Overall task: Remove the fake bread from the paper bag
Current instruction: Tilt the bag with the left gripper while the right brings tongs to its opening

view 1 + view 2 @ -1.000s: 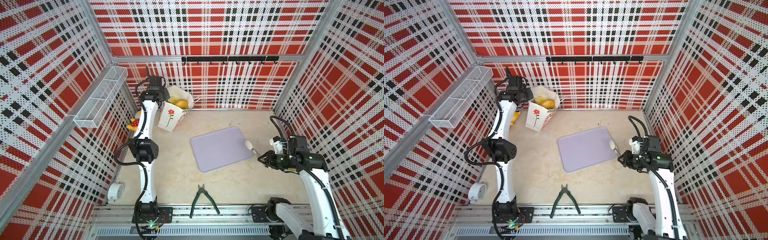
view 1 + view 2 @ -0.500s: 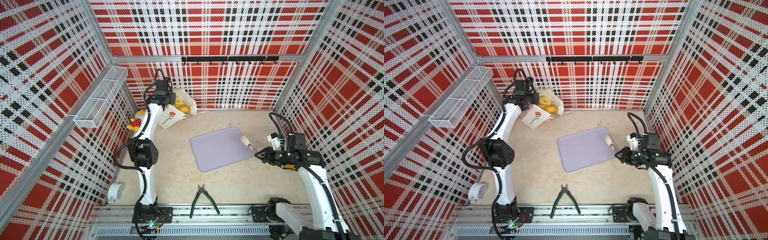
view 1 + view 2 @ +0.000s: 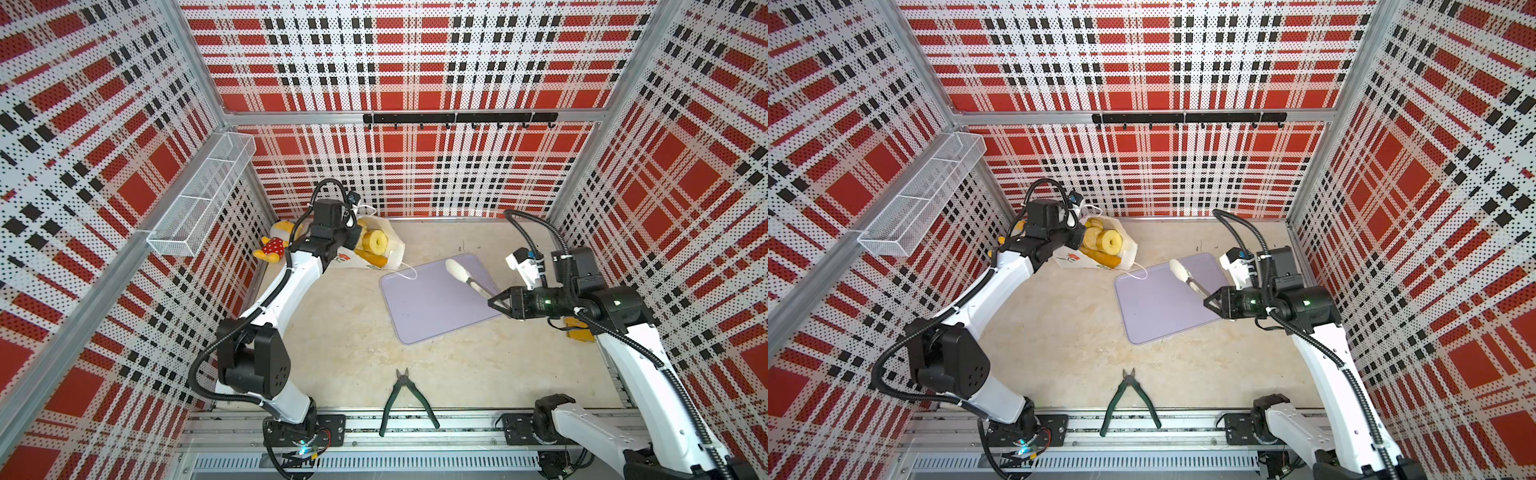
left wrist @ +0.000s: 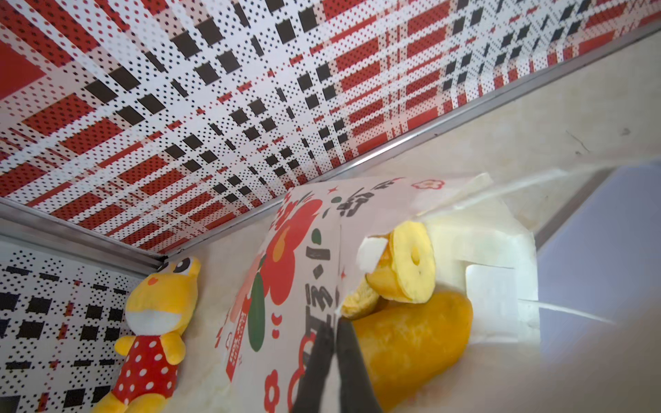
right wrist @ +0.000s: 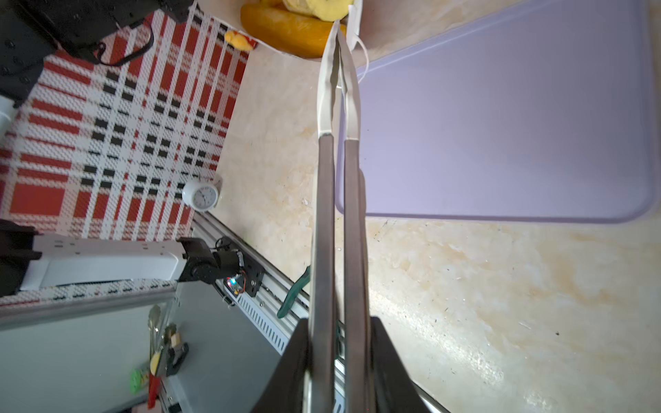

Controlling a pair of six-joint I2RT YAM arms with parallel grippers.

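The paper bag (image 3: 395, 249) lies tipped on its side at about 11 o'clock on the surface (image 3: 345, 332), close to the back wall. Its open mouth faces 4 o'clock, toward the lilac tray (image 3: 436, 316). The fake bread sits inside the mouth: a pale yellow ring (image 3: 376, 243) leans on edge, and a long orange-brown loaf (image 3: 376, 261) lies at its 6 o'clock. More yellow pieces are packed behind them, too hidden to name.

In the left wrist view, the left fingers (image 4: 318, 361) are clenched on the edge of the bag's flower-printed side wall, beside the loaf.

One white cord handle (image 3: 405, 272) trails from the bag onto the tray's 10 o'clock corner.

The right fingers (image 5: 291, 375) grasp the grey arms of a pair of tongs (image 3: 461, 274), squeezing them nearly together. In both top views, the white tips point toward 10 o'clock over the tray's far half, apart from the bag.

A yellow plush doll (image 3: 274, 245) in a red dotted dress lies at 9 o'clock from the bag, in the corner. Green-handled pliers (image 3: 405, 399) lie at 6 o'clock, at the surface's near edge.
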